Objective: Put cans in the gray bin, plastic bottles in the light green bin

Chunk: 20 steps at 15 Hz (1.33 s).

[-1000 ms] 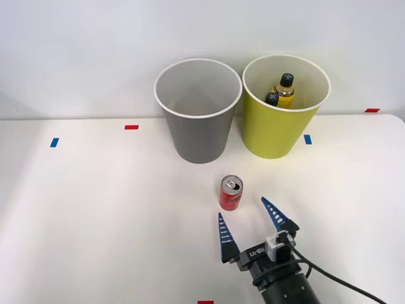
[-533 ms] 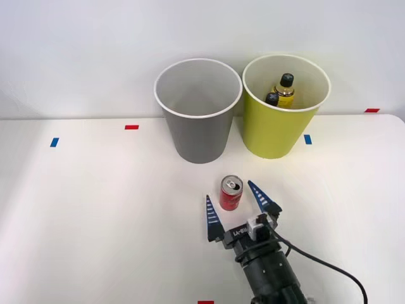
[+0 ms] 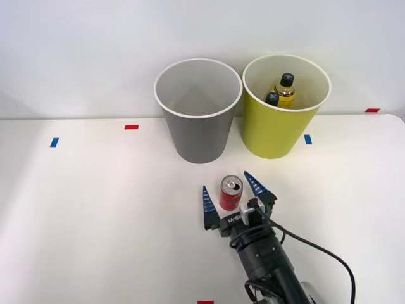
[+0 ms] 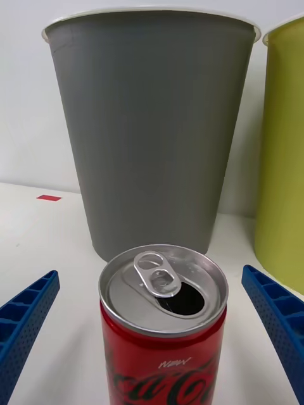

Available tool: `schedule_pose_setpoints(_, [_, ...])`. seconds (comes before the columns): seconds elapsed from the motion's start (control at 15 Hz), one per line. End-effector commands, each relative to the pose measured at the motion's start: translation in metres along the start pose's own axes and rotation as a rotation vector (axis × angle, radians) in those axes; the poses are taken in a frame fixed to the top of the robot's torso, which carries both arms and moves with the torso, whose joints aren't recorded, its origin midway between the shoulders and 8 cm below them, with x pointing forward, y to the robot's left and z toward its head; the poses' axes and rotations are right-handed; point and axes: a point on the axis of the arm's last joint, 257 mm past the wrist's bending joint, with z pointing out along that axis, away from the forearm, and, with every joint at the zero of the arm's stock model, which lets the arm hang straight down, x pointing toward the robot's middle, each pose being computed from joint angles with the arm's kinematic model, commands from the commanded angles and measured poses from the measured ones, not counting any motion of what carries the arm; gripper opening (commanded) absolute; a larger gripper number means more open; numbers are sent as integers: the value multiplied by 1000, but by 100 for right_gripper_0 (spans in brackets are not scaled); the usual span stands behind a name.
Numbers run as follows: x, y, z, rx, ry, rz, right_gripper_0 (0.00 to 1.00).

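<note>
Front and wrist views, sorting task. The can (image 3: 231,193) stands upright on the desk (image 3: 95,209), in front of the gray bin (image 3: 198,111) and apart from it. The green bin (image 3: 286,106) stands just beside the gray one, on its right, and already holds both bottles (image 3: 282,89), black caps up.

The right tool (image 3: 231,195) is at can height with its blue fingers (image 3: 207,206) spread apart, one on each side of the can. A gap shows at each side in the wrist view, so neither finger touches the can and nothing is gripped.

Step in hand, as judged: the grasp of the can, the one item not yet binned. The bottle half of the task appears complete.

Next move, as judged: close the fingers squarely on the can's wall, below the silver top. Then lift it clear above the gray bin's whitish rim, carry it forward and slightly to the left, and release it over the opening. The can is light and its mouth is open, so an uneven squeeze could tip it.

Writing: the can's red wall bears black script cut off by the wrist view's edge, with the small word "NEW" above it. The bottle's label cannot be read. A short marking on the tool's black body is not legible.
</note>
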Motion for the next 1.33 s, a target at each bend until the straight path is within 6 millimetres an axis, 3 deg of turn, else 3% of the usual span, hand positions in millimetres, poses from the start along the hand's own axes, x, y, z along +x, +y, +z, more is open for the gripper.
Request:
schedule_pose_setpoints(0.07, [1, 1, 2, 0, 8, -3, 100])
schedule_pose_setpoints(0.67, [8, -2, 3, 6, 35, -17, 100])
schedule_pose_setpoints(0.73, [7, -2, 3, 6, 33, -24, 82])
schedule_pose_setpoints(0.87, [8, -2, 3, 6, 36, -32, 16])
schedule_pose_setpoints(0.93, [8, -2, 3, 6, 36, -35, 12])
schedule_pose_setpoints(1.33, [5, -2, 4, 16, 30, -23, 10])
